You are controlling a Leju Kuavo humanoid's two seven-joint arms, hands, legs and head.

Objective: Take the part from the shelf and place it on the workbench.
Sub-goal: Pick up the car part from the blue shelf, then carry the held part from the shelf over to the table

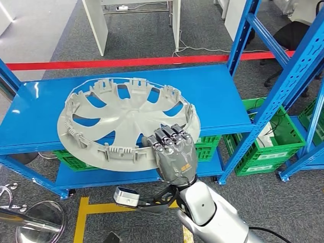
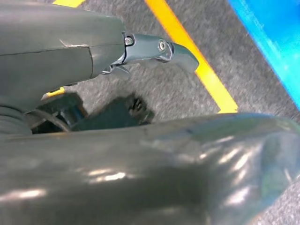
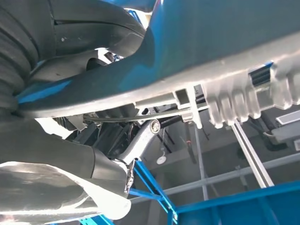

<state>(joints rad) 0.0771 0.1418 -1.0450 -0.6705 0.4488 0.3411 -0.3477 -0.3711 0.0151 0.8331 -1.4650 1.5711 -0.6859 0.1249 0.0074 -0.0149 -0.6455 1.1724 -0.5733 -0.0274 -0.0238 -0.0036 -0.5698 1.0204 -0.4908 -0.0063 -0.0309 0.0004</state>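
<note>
Left hand (image 2: pixel 106 47) is seen hanging over the floor, its grip state undeterminable, while the hubcap (image 1: pixel 122 121), tilted above the shelf (image 1: pixel 34 116), is gripped at its near right rim by the right hand (image 1: pixel 173 154).
</note>
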